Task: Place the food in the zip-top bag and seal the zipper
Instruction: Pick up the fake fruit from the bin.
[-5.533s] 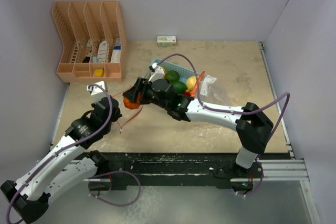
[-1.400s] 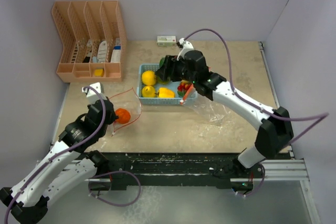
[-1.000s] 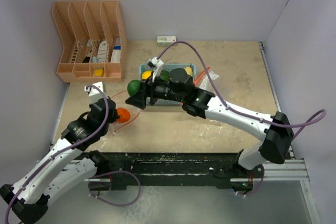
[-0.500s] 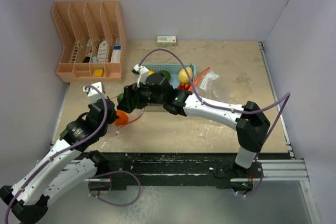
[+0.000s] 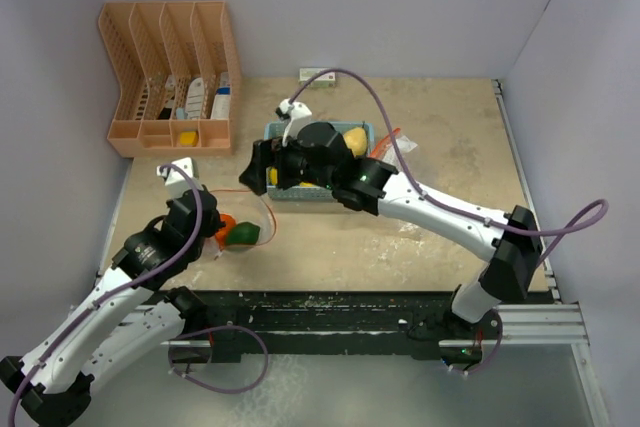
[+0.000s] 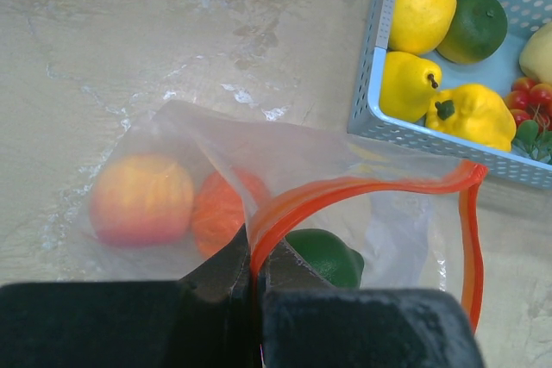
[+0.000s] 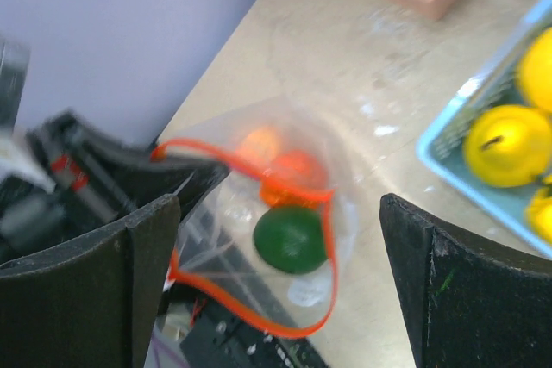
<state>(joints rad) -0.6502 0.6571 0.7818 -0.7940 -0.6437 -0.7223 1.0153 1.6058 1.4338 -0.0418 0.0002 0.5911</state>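
Clear zip-top bag [image 6: 397,213], mouth unsealed and pinched by the clamped left gripper [image 6: 256,260], holds three toy fruits [image 6: 323,256]; lemon [image 6: 421,10], pear [image 6: 405,84] and pepper [image 6: 470,114] lie in the blue basket [image 6: 369,84], right gripper [image 5: 260,169] spread and empty nearby.

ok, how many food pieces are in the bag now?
3. In the bag: a peach-coloured fruit far left, an orange fruit next to it, a green lime near the opening. The left claw may hide more.
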